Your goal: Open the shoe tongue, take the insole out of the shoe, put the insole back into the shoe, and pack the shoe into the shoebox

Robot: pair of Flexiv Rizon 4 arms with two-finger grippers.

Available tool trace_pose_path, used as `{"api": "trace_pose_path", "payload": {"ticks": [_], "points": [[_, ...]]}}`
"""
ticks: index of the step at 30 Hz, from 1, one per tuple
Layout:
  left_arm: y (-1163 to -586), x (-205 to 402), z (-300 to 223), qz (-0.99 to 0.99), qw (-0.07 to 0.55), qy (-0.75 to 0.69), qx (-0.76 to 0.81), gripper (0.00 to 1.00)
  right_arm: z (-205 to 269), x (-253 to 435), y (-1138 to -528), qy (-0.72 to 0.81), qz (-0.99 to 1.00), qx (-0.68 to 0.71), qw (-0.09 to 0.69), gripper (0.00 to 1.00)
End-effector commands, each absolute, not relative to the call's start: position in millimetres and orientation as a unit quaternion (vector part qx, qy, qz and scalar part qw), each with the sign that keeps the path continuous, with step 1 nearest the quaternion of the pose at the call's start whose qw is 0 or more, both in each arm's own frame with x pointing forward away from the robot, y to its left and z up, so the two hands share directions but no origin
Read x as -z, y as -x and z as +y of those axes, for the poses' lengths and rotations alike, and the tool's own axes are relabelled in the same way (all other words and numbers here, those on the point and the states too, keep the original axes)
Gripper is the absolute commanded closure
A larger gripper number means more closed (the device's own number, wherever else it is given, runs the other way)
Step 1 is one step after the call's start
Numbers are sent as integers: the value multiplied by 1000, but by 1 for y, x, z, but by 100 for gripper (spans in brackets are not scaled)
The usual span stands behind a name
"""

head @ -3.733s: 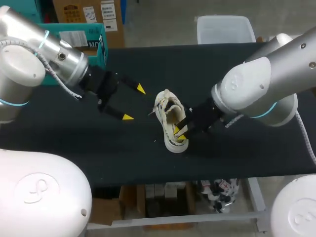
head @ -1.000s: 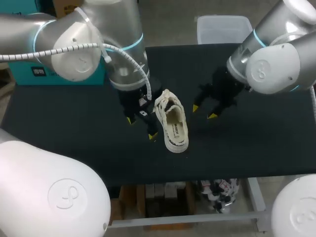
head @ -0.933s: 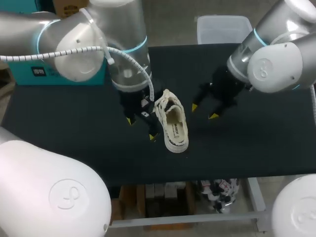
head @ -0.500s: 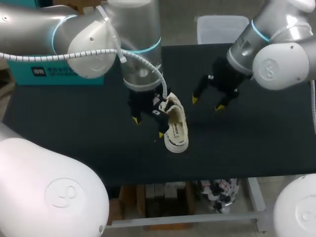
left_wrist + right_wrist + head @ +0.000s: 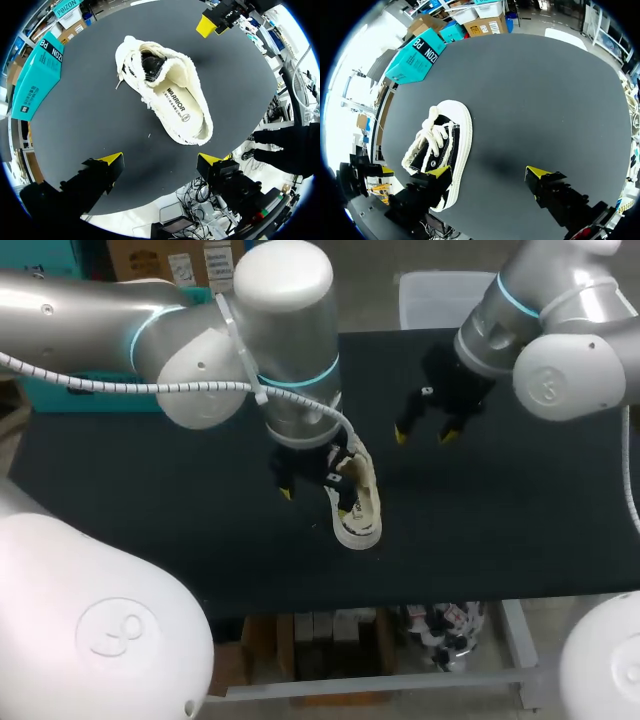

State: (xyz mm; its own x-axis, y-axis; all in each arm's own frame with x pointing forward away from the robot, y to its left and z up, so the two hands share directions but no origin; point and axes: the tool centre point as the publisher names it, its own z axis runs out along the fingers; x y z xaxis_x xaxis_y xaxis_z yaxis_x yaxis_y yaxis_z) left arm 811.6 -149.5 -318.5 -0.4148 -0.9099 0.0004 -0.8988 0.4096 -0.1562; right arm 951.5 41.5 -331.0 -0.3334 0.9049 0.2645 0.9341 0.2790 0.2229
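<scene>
Starting at the far left of the black tabletop (image 5: 520, 520): a teal cardboard shoebox (image 5: 37, 75) sits near the edge, well apart from everything else. I cannot tell whether its lid is on.

Left pincer (image 5: 316, 502): released and empty. It hangs above the middle of the tabletop with its yellow tips spread wide. From its own wrist camera it looks straight down, the shoe just ahead of the tips and nothing between them.

Pale low-top canvas shoe with white laces (image 5: 170, 97): rests on its sole near the middle of the tabletop, partly under the left arm in the head view. The mouth is wide open and the tongue end shows dark inside. The cream printed insole (image 5: 177, 102) lies flat in the shoe and looks seated.

Right pincer (image 5: 423, 434): released and empty. It is off to the shoe's right and farther back, near but not touching, with the shoe's laced side just beside one of its fingers (image 5: 440, 171).

Judgement: the tongue step looks done and the insole is in the shoe, so the step in hand is either pulling the insole or packing; the frames do not settle which. The next move probably falls to the left pincer. It calls for a descent to the heel end, closing on the insole's edge alone or on the heel wall, without nudging the shoe.
</scene>
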Motion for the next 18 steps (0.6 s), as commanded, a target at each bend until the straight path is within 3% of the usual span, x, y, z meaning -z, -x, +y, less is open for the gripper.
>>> {"api": "trace_pose_path", "payload": {"ticks": [1,18], "points": [[-822,328,-154,831,45,550,70,0,47,334,-963,559,-813,157,39,0],[-862,341,-160,802,52,585,106,0,40,341,-992,494,-862,113,24,0]]}}
